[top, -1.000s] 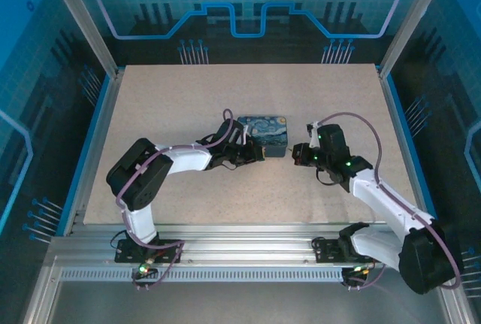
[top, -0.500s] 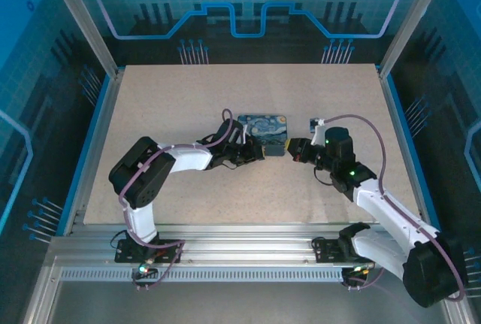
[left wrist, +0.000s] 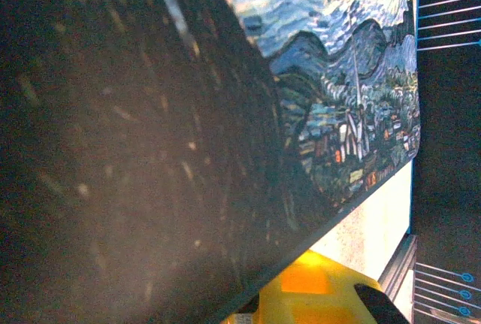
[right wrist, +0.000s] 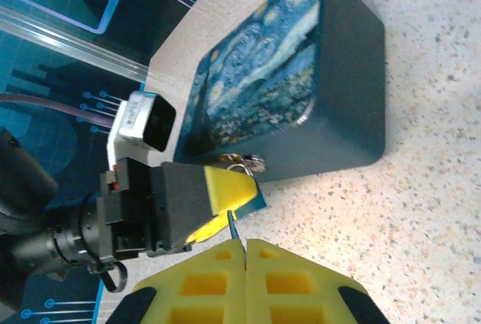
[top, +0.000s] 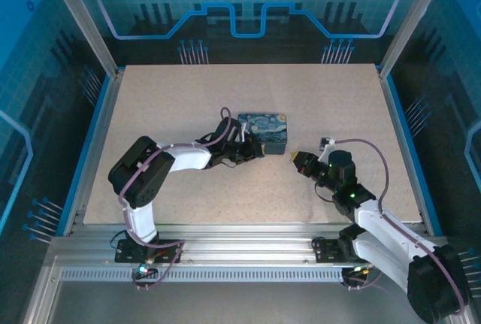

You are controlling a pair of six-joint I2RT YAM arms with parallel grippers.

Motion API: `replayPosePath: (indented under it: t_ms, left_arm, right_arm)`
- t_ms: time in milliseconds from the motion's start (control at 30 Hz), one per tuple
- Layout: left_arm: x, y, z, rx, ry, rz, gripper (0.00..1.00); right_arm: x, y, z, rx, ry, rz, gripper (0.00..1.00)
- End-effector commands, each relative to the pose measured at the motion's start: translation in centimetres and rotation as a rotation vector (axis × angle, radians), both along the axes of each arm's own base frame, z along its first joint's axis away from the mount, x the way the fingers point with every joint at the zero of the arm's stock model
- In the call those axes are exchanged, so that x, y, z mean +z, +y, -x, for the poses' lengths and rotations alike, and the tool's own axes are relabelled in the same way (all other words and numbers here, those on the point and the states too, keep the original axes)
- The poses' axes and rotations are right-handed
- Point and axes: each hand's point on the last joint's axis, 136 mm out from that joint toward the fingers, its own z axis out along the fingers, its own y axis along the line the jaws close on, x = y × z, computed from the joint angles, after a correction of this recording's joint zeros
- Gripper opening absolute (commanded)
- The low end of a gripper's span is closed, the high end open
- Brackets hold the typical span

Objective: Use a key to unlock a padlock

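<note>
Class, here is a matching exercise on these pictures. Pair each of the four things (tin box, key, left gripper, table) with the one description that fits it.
Things:
1. tin box
2. key
3. left gripper
4. table

Descriptions:
A. speckled beige surface
B. pinched in the right gripper's shut jaws, tip sticking out
C. blue-and-yellow swirly lid
D. tips close up to the box's front wall

Pairs: 1-C, 2-B, 3-D, 4-A

No text, brand or number is legible. The tin box carries a painted swirling night sky, its lid unlettered.
</note>
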Motion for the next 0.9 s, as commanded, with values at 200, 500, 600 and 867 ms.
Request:
replayPosePath:
  t_ms: [200,500,600,867]
  left_arm:
    - [1.4,-0.7,-0.9,-0.001,-0.013,0.075,0.00]
    - [1.8,-0.8,-1.0,-0.003,-0.018,0.089,0.00]
    - [1.9,-0.8,-1.1,-0.002,-0.019,0.095,0.00]
    - [1.9,-0.9,-1.2,0.002,-0.015,0.104,0.00]
  right_arm:
    - [-1.3,1.6,-0.4,-0.039,-0.003,-0.082,0.00]
    - [-3.0,1.9,-0.4,-0.074,0.037,-0.099,0.00]
    - [-3.2,2.2,-0.6,-0.073,0.049,-0.104,0.00]
    - [-3.6,2.9,-2.5,-0.071,0.095,-0.115,0.00]
